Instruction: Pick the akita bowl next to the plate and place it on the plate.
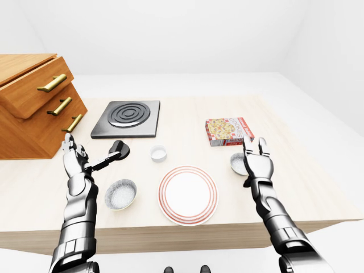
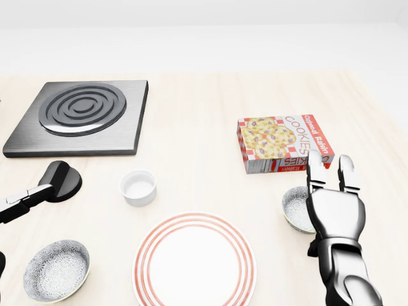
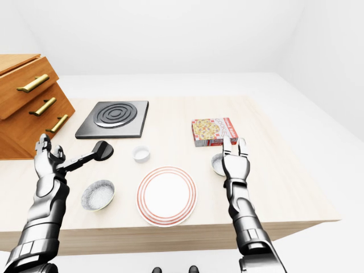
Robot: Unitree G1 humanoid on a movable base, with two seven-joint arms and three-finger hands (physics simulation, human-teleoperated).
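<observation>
Right hand [image 2: 335, 213] fingers spread, overlapping akita bowl [image 2: 294, 206] right edge; cookie box [image 2: 284, 143] just above; plate [image 2: 194, 261] lower left.

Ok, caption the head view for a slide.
Open right hand at the bowl right of the plate, cookie box above it in view.

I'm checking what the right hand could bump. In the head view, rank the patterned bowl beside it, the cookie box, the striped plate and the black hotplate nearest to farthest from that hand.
From the right hand:
1. patterned bowl, just at its left.
2. cookie box, above the fingertips.
3. striped plate, bottom centre.
4. black hotplate, upper left.
</observation>
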